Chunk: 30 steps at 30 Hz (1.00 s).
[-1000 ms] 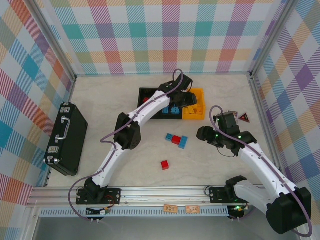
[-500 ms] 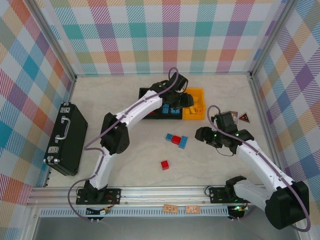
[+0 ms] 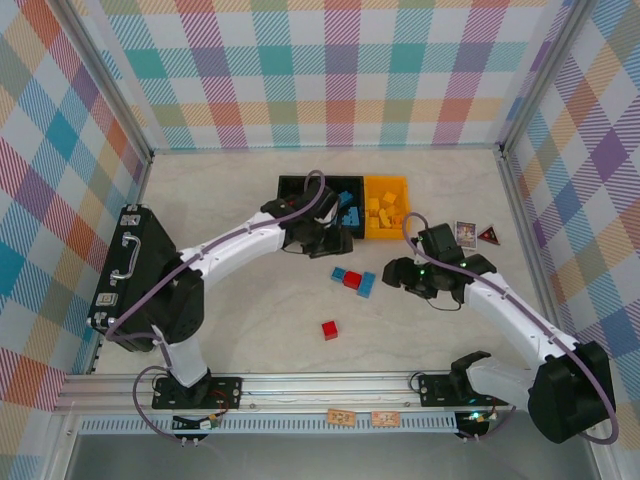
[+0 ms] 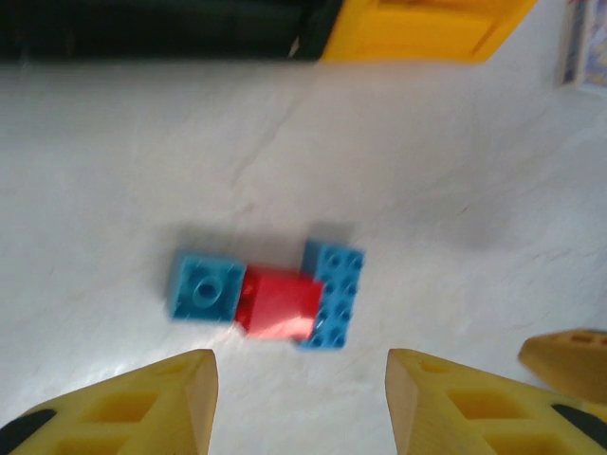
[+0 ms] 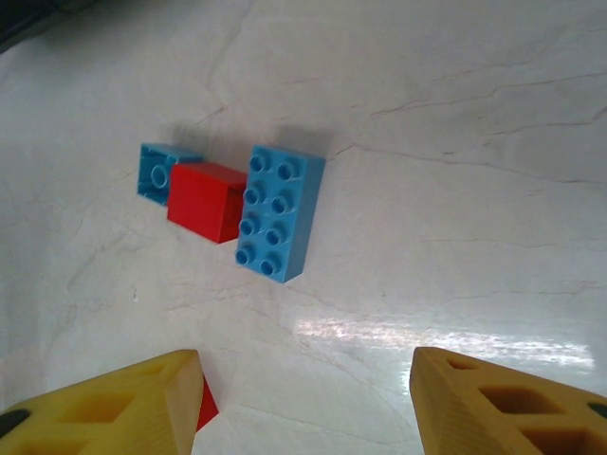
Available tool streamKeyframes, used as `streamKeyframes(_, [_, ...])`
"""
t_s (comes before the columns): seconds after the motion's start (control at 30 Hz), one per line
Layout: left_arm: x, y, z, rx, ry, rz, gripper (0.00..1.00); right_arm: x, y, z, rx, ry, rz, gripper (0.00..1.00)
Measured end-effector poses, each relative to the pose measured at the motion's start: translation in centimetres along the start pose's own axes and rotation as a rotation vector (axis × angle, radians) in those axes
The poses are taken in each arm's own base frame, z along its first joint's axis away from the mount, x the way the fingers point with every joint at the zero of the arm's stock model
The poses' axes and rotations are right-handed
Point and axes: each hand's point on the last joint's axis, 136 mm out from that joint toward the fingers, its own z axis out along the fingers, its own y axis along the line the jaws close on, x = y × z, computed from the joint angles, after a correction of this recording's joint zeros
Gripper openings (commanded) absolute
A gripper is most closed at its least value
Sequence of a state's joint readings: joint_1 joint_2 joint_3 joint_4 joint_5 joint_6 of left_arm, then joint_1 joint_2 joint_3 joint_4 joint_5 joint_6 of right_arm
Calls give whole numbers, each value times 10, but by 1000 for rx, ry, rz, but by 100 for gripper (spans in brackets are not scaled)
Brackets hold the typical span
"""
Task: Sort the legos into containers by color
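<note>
Three legos lie touching in a row on the table: a blue square (image 3: 339, 273) (image 4: 206, 287), a red one (image 3: 352, 280) (image 5: 207, 201) and a blue oblong (image 3: 368, 285) (image 5: 278, 213). Another red brick (image 3: 329, 329) lies alone nearer the front. The containers stand at the back: two black bins (image 3: 300, 181), the middle one holding blue bricks, and a yellow bin (image 3: 385, 181) with yellow bricks. My left gripper (image 3: 335, 241) (image 4: 302, 398) hovers open just in front of the bins, above the row. My right gripper (image 3: 394, 274) (image 5: 303, 398) is open, right of the blue oblong.
A large black case (image 3: 130, 275) with a handle lies at the left. Two small cards (image 3: 466, 232) sit by the right wall. Metal frame posts and checked walls close the table on three sides.
The left arm has drawn back from over the bins and now hangs over the table in front of them. The right gripper has edged left toward the row of bricks.
</note>
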<state>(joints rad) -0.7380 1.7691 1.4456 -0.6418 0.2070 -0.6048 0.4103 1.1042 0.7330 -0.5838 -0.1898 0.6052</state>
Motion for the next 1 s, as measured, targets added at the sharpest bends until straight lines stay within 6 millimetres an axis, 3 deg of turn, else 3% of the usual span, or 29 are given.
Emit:
streamKeyframes(0.23, [61, 25, -3, -20, 148, -31, 59, 12, 18, 1, -75, 48, -75, 60])
streamKeyframes(0.43, [120, 19, 1, -35, 314, -4, 62, 18, 15, 3, -80, 62, -77, 60])
streamKeyframes(0.53, [140, 13, 6, -42, 372, 8, 63, 25, 10, 5, -72, 72, -72, 60])
streamKeyframes(0.77, [173, 30, 28, -153, 492, -19, 65, 29, 8, 2, -86, 60, -75, 60])
streamKeyframes(1.0, [180, 41, 37, -209, 522, -47, 58, 42, -2, 11, -77, 95, -62, 60])
